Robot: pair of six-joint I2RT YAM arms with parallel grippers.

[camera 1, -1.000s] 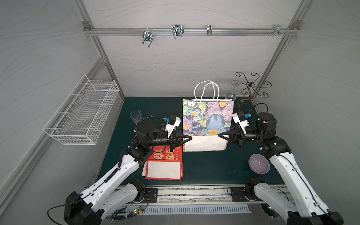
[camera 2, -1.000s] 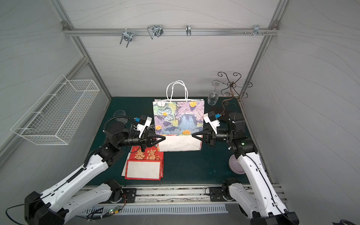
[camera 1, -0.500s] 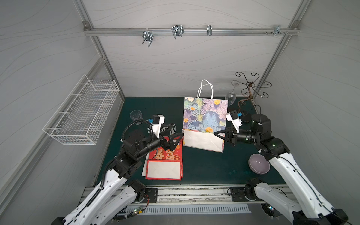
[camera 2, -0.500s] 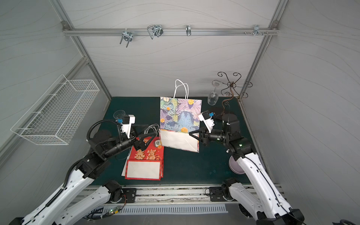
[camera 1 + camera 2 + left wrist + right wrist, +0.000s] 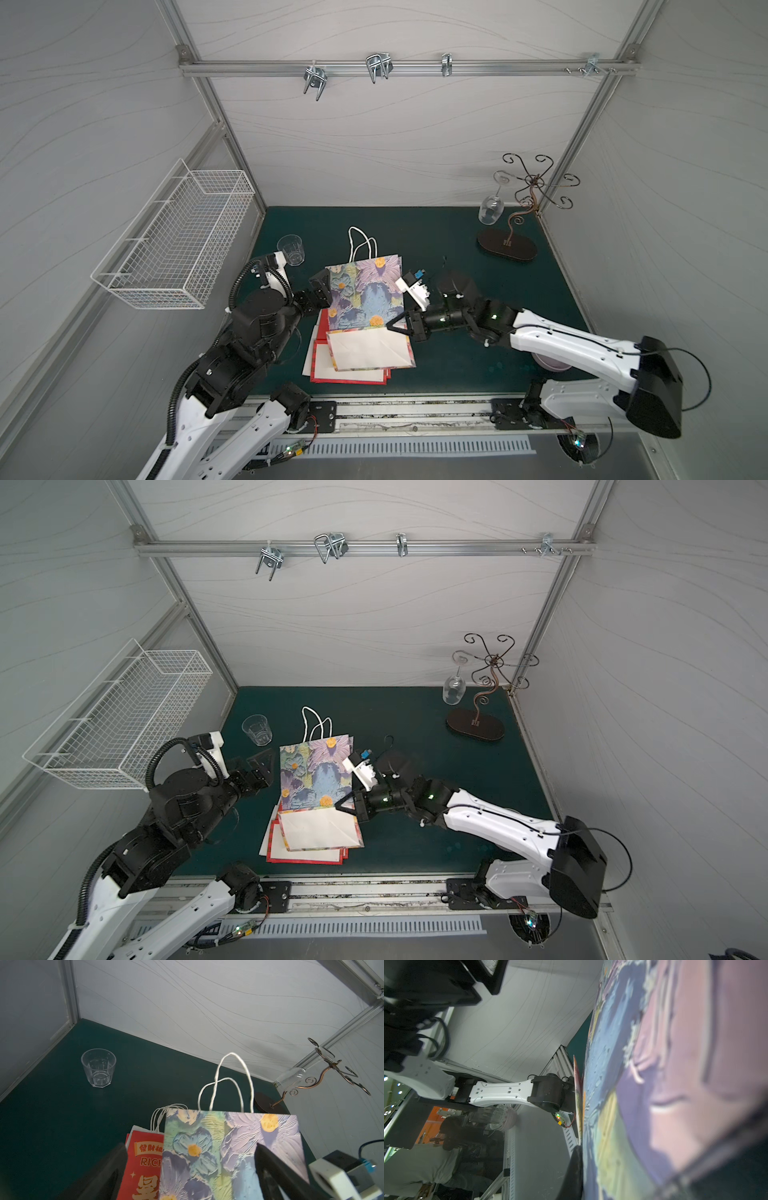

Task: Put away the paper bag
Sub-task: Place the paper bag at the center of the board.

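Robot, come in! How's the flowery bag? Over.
Left gripper open beside floral paper bag. Right gripper shut on its edge. Bag flat over red bags. Glass well aside.

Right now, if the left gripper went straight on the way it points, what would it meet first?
Probably the floral paper bag: the open left gripper faces its side edge, though height is unclear.

Paper bag with rough-textured floral print, clear glass tumbler, white wire basket
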